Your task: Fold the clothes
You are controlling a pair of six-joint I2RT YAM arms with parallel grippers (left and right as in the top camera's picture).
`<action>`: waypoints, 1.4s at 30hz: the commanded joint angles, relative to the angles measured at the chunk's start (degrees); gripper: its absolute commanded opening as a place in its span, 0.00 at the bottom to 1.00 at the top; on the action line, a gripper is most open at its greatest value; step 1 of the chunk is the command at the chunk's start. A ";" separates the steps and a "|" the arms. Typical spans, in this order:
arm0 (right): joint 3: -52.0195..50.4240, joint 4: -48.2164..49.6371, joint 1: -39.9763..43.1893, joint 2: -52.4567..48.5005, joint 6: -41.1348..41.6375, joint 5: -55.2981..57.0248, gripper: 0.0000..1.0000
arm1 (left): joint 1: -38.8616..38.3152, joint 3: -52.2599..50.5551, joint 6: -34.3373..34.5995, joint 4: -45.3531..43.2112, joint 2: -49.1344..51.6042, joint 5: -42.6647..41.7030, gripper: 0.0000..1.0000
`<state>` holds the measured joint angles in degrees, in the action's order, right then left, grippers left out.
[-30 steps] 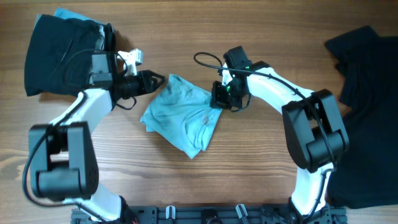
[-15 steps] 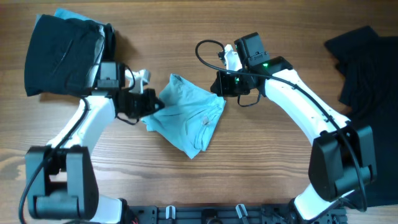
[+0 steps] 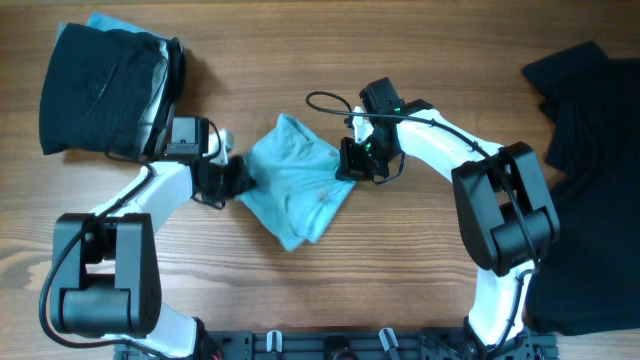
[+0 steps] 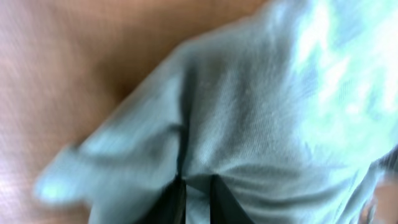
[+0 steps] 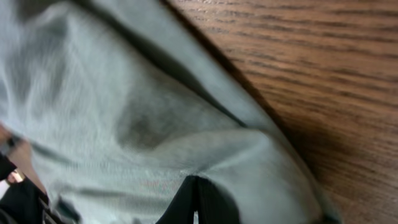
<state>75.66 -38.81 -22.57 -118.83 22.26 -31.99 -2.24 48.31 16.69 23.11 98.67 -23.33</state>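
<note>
A pale light-blue T-shirt (image 3: 297,180) lies bunched in a rough diamond at the middle of the wooden table. My left gripper (image 3: 240,177) is slightly open at its left edge; in the left wrist view the fingers (image 4: 194,200) are at a fold of the blue cloth (image 4: 261,124). My right gripper (image 3: 347,160) is shut on the shirt's right edge; the right wrist view shows its fingers (image 5: 195,200) closed on the cloth (image 5: 124,118). Both views show the shirt stretched between the jaws.
A folded black garment (image 3: 100,88) lies at the back left on top of a light-blue one (image 3: 108,22). A pile of black clothes (image 3: 590,150) covers the right edge. Bare wood (image 5: 323,68) surrounds the shirt.
My left gripper moved toward the near edge of the table and nearly closed at the shirt's left edge. My right gripper swung out right, then came back down-left on the shirt. The shirt is narrower and more bunched.
</note>
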 commanded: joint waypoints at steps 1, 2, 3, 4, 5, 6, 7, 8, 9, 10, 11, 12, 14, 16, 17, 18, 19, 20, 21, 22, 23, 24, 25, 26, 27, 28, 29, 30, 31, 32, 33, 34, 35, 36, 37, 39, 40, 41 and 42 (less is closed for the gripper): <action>-0.02 -1.11 -0.20 0.66 1.99 -1.09 0.04 | 1.60 0.63 2.21 -9.55 0.44 6.84 0.18; -0.02 -1.46 -0.20 0.72 2.21 -1.09 0.04 | 1.75 1.64 2.21 -10.97 0.44 6.14 0.19; -0.02 -1.86 -0.20 0.87 2.62 -1.09 0.04 | 1.77 2.95 2.19 -11.52 0.44 5.18 0.21; -0.02 -2.08 -0.20 0.96 2.78 -1.09 0.04 | 1.77 4.07 2.19 -11.50 0.44 4.35 0.23; -0.02 -2.36 -0.20 1.16 2.75 -1.09 0.05 | 1.77 6.45 2.16 -10.23 0.37 2.01 0.29; -0.02 -2.38 -0.20 1.44 2.54 -1.09 0.05 | 1.77 8.07 2.19 -8.61 0.22 -0.15 0.42; 0.00 -2.36 -0.20 1.86 1.73 -1.11 0.05 | 1.77 9.31 2.16 -6.97 0.09 -2.05 0.55; 0.00 -2.14 -0.20 2.38 0.61 -1.11 0.06 | 1.77 10.78 2.16 -4.48 -0.26 -4.37 0.66; 0.02 -1.75 -0.20 3.08 -1.49 -1.20 0.08 | 1.77 12.20 1.73 -0.94 -0.85 -6.45 0.74; 0.11 -1.33 -0.20 3.87 -4.46 -1.75 0.09 | 1.77 12.83 1.66 1.36 -1.42 -7.32 0.81; 0.15 -1.01 -0.20 4.74 -7.30 -2.80 0.11 | 1.77 13.27 1.57 4.50 -2.23 -7.78 0.87; 0.15 -0.63 -0.20 5.75 -10.08 -4.13 0.13 | 1.77 13.35 1.57 7.48 -3.21 -7.96 0.92; 0.15 -0.02 -0.20 7.58 -12.37 -4.28 0.16 | 1.79 13.33 1.31 14.34 -5.01 -7.93 0.98; 0.15 1.18 -0.20 8.59 -12.09 -3.74 0.17 | 1.77 13.31 1.27 19.82 -5.73 -7.91 1.00; 0.15 1.79 -0.17 8.59 -11.13 -3.39 0.17 | 1.77 13.31 0.76 22.16 -5.75 -7.91 1.00; 0.13 2.19 -0.17 8.57 -9.66 -3.02 0.17 | 1.77 13.22 0.46 23.69 -5.73 -7.91 1.00; 0.13 2.29 -0.20 8.24 -7.06 -1.16 0.13 | 1.77 12.46 0.50 25.44 -5.66 -7.96 1.00; 0.13 2.25 -0.20 7.98 -5.01 0.72 0.10 | 1.77 11.61 0.52 26.01 -5.66 -8.28 1.00; 0.11 2.16 -0.20 7.76 -3.50 1.84 0.09 | 1.77 10.82 0.52 26.16 -5.68 -8.79 1.00; 0.07 2.14 -0.31 7.48 -1.70 2.84 0.08 | 1.77 9.68 0.61 25.97 -5.66 -9.66 1.00; 0.02 2.14 -0.31 6.84 -0.02 3.58 0.06 | 1.77 8.31 1.42 25.27 -5.66 -10.56 1.00; 0.02 2.08 -0.31 6.19 2.08 3.85 0.05 | 1.77 6.49 2.91 23.89 -5.66 -11.45 1.00; 0.02 2.16 -0.31 5.31 2.89 3.72 0.05 | 1.77 5.07 4.04 22.56 -5.66 -11.93 1.00; 0.02 2.14 -0.31 4.72 3.69 3.76 0.05 | 1.77 3.87 5.03 21.22 -5.66 -12.26 1.00; 0.02 2.12 -0.31 3.82 4.39 3.72 0.04 | 1.77 2.32 6.62 19.41 -5.66 -12.72 1.00; 0.02 2.08 -0.31 2.89 4.98 3.67 0.04 | 1.77 0.76 8.13 17.27 -5.66 -13.60 1.00; 0.02 2.03 -0.31 1.97 5.18 3.34 0.04 | 1.77 -1.09 9.77 14.36 -5.66 -14.95 1.00; 0.02 1.90 -0.31 1.09 5.70 2.99 0.04 | 1.77 -2.14 10.82 12.72 -5.66 -15.47 1.00; 0.02 1.86 -0.31 0.15 6.19 2.21 0.04 | 1.77 -3.78 12.72 9.94 -5.66 -15.69 1.00; 0.02 1.86 -0.31 -0.44 6.19 1.60 0.04 | 1.77 -5.05 14.36 7.54 -5.66 -15.96 1.00; 0.02 1.86 -0.31 -0.87 6.19 1.31 0.04 | 1.70 -6.32 15.72 4.81 -5.66 -16.72 1.00; 0.02 1.84 -0.31 -1.16 6.21 1.07 0.04 | 1.44 -7.65 16.72 1.97 -5.66 -17.88 1.00; 0.02 1.86 -0.33 -1.42 6.21 1.03 0.04 | 1.11 -8.92 17.66 -0.87 -5.66 -18.58 1.00; 0.02 1.81 -0.44 -1.55 6.23 1.07 0.05 | 0.70 -10.08 19.10 -3.52 -5.66 -18.67 1.00; 0.02 1.81 -0.52 -1.62 6.23 1.09 0.04 | 0.24 -11.06 20.55 -6.12 -5.51 -18.64 1.00; 0.02 1.68 -0.72 -1.62 6.25 1.11 0.04 | -0.74 -12.48 23.21 -11.47 -4.79 -18.64 1.00; 0.02 1.64 -0.72 -1.62 6.38 1.09 0.04 | -1.16 -12.81 24.57 -13.75 -3.98 -18.64 1.00; 0.02 1.60 -0.72 -1.62 6.43 1.09 0.04 | -1.57 -12.83 25.51 -15.32 -3.13 -18.64 1.00; 0.02 1.62 -0.72 -1.62 6.43 1.09 0.04 | -2.05 -12.83 26.49 -16.90 -2.12 -18.62 1.00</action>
<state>75.68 -36.84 -22.59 -118.96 27.68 -30.65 -2.48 37.47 36.51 9.80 92.92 -42.65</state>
